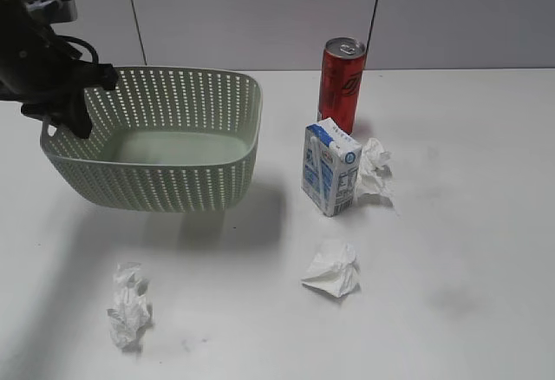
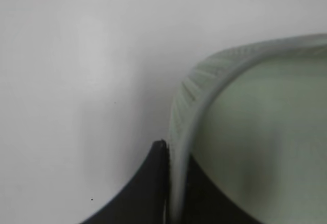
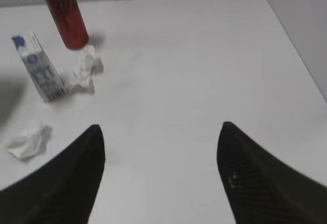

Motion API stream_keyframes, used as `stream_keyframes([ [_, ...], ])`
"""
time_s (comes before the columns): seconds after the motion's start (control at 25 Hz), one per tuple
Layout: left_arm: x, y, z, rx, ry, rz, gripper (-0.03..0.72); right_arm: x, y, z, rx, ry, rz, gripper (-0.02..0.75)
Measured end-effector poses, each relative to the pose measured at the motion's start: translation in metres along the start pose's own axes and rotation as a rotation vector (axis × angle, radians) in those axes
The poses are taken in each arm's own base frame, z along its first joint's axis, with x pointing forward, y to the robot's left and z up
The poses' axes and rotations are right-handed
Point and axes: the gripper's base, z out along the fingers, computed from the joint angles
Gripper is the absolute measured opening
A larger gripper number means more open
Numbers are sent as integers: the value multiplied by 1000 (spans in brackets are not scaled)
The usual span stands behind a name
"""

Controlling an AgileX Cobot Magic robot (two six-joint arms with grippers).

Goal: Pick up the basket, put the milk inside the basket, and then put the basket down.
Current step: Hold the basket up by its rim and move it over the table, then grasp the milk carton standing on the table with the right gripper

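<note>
The pale sage-green basket (image 1: 173, 150) hangs tilted above the table at the left, its shadow below it. My left gripper (image 1: 78, 120) is shut on the basket's left rim; the left wrist view shows the rim (image 2: 179, 147) pinched between the black jaws (image 2: 176, 183). The white-and-blue milk carton (image 1: 330, 168) stands upright on the table right of the basket, also in the right wrist view (image 3: 42, 71) at upper left. My right gripper (image 3: 159, 152) is open and empty above bare table, well right of the milk, and is out of the exterior view.
A tall red can (image 1: 342, 82) stands behind the milk. Crumpled paper balls lie beside the milk (image 1: 374, 167), in front of it (image 1: 332, 269) and at front left (image 1: 128, 304). A grey wall runs along the table's far and right edges (image 3: 301, 24).
</note>
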Motion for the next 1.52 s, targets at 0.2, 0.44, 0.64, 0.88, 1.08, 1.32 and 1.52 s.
stream_keyframes([
  [0.2, 0, 0, 0, 0, 1, 0, -15, -32, 3, 9, -22, -200, -22, 622],
  [0.44, 0, 0, 0, 0, 2, 0, -15, -75, 8, 60, -37, -150, -169, 647],
  [0.64, 0, 0, 0, 0, 3, 0, -15, -110, 19, 128, -137, 42, -193, 643],
  [0.88, 0, 0, 0, 1, 3, -1, -15, -143, 48, 216, -287, 272, -229, 631],
  [1.08, 0, 0, 0, 1, 3, -1, -15, -142, 110, 269, -432, 422, -328, 629],
  [1.32, 0, 0, 0, 1, 3, -3, -15, -121, 164, 326, -447, 676, -351, 626],
  [1.52, 0, 0, 0, 1, 3, -3, -15, -94, 178, 371, -415, 861, -325, 624],
])
